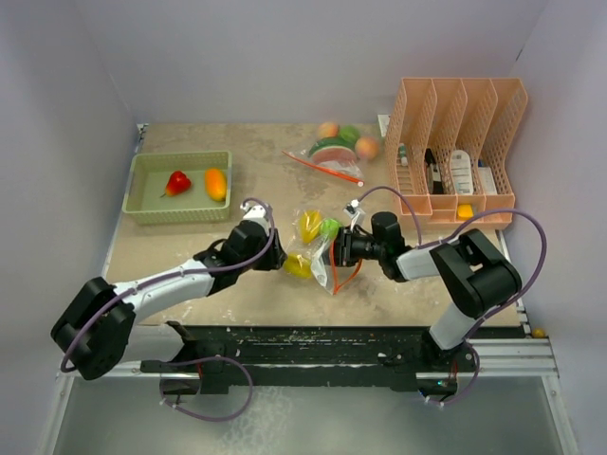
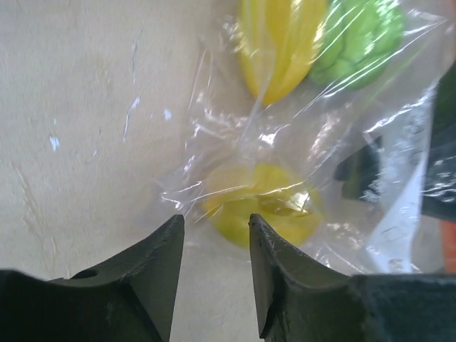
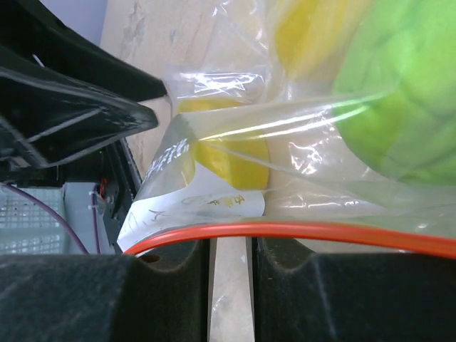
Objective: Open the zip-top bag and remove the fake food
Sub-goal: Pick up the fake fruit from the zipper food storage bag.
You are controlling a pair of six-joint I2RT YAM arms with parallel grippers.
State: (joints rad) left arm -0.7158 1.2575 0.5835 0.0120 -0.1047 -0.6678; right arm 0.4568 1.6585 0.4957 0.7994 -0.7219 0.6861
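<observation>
Opening step: left pincer [image 2: 215,221] open at bagged yellow fruit [image 2: 260,206], right pincer [image 3: 229,246] narrowly open at orange seal [image 3: 320,231] of zip-top bag [image 2: 377,121]; next, pinch seal lips apart.

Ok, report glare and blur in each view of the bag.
Top external: evenly lit and sharp, though the zip-top bag is small. Left wrist: white glare streaks on the plastic over the round yellow food. Right wrist: green food blurred close up, orange zip strip fairly clear.

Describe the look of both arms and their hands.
Both the left arm and right arm have white links with bulky black joints. A thin purple cable loops along each. The left hand and right hand are black, with two matte, wedge-shaped fingers.
</observation>
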